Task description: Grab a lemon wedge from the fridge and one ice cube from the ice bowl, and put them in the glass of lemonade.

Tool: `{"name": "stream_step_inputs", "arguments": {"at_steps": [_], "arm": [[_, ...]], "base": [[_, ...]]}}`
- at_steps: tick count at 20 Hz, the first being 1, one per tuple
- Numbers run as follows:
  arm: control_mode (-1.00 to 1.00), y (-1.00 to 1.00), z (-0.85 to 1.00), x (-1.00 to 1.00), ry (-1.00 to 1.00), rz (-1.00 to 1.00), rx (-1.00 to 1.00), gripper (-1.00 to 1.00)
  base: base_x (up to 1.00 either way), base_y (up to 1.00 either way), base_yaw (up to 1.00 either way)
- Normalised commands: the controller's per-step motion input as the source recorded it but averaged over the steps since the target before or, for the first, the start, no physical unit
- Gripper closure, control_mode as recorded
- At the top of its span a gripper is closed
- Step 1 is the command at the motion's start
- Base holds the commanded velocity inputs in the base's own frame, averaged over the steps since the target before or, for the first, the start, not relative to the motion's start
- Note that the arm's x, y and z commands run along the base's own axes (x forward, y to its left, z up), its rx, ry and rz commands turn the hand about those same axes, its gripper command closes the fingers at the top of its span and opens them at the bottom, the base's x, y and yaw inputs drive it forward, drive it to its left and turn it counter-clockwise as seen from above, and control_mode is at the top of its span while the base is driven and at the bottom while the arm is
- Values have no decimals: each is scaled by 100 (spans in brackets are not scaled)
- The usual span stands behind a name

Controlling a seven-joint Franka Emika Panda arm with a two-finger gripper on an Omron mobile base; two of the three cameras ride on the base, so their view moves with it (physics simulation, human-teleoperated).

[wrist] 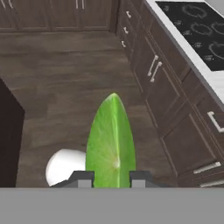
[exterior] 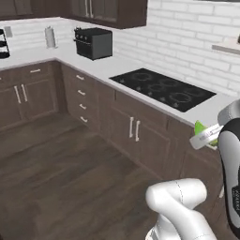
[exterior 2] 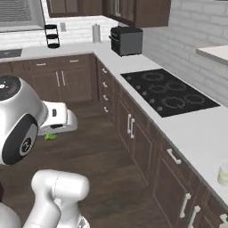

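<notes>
The gripper point(wrist: 111, 175) pinches the lemon wedge point(wrist: 110, 140) at its base, tip pointing to twelve o'clock. It looks light, soft, slippery; grip gently.

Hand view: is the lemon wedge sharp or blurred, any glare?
Hand view: lemon wedge is close, large and slightly soft-edged, with its segment lines visible and no glare, held between the fingers. Left base view: wedge is a small, blocky green patch by the cooktop. Right base view: flat even light and soft shadows.
</notes>
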Motion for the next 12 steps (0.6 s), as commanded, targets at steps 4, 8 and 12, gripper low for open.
{"name": "stream_step_inputs", "arguments": {"at_steps": [4, 8, 12], "arm": [[100, 0, 0, 0, 0, 0, 0, 100], [100, 0, 0, 0, 0, 0, 0, 100], [100, 0, 0, 0, 0, 0, 0, 100]], "base": [[88, 0, -65], [54, -1, -76], [47, -7, -76]]}}
